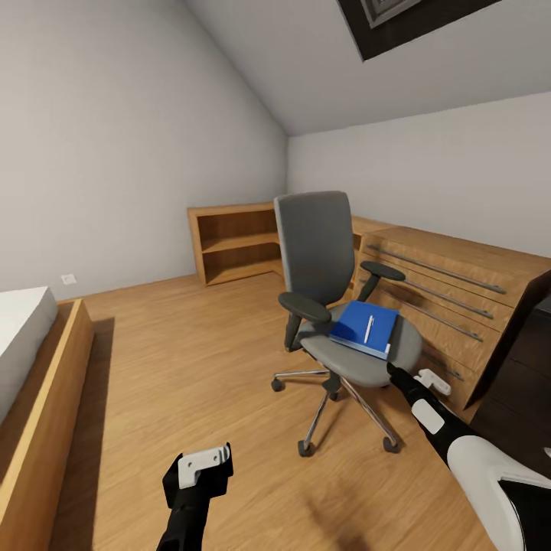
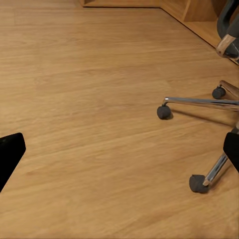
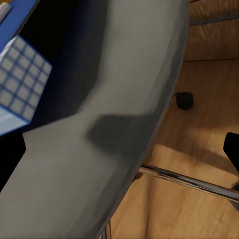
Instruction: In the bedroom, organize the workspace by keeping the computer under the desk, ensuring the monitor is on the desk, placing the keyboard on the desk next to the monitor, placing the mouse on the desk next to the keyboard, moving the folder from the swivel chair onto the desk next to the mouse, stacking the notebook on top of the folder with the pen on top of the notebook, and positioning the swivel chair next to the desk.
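The flat bright blue rectangular folder (image 1: 365,327) lay on the seat of the grey padded swivel chair (image 1: 317,260), toward the seat's right side, with a thin short white pen (image 1: 368,329) resting on top of it; whether a notebook lay between them could not be told. In the right wrist view a corner of the folder (image 3: 17,74) overhung the grey seat cushion (image 3: 99,124), its edge showing a pale grid pattern. The chair stood on a light wooden floor (image 1: 191,360) on a chrome five-star base with dark casters (image 2: 164,112), its black armrests flanking the seat. Behind and to its right ran a light wood cabinet (image 1: 451,283) with long metal handles, meeting an open wooden shelf unit (image 1: 233,241) in the corner; a wood-framed bed (image 1: 34,383) sat at the left. The right gripper (image 1: 428,378) reached just beside the seat's front right edge, its fingers spread apart, holding nothing. The left gripper (image 1: 205,464) hung low over bare floor, fingers apart.
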Controlling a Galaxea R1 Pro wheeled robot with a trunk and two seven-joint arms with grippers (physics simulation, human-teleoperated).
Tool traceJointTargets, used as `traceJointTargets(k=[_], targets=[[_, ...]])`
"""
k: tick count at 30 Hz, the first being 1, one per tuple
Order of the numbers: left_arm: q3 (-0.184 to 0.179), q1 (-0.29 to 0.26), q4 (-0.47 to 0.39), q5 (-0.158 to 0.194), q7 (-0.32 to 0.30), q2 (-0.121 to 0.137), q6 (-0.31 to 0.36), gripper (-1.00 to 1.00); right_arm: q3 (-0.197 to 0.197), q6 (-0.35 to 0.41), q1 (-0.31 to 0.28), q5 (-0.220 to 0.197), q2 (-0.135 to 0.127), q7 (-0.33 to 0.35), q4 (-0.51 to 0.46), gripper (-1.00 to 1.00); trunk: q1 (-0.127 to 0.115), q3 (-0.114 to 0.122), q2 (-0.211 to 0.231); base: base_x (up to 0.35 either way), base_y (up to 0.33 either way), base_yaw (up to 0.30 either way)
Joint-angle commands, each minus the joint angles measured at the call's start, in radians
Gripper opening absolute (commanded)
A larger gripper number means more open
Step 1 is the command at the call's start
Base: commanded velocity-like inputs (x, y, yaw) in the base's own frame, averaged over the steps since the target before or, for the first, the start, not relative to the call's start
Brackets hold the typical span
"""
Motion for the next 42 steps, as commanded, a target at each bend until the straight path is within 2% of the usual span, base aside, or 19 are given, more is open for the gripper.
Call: traceJointTargets(k=[1, 42], targets=[[-0.001, 0.0, -0.002, 0.007, 0.005, 0.0, 0.004, 1.0, -0.004, -0.003, -0.001, -0.008, 0.0, 0.008, 0.002, 1.0, 0.0, -0.001, 0.0, 0.0, 0.0, 0.001], [-0.003, 0.0, -0.002, 0.007, 0.005, 0.0, 0.002, 1.0, -0.003, 0.008, -0.001, -0.012, 0.003, 0.006, 0.008, 1.0, 0.0, -0.018, 0.0, 0.005, 0.001, 0.0]])
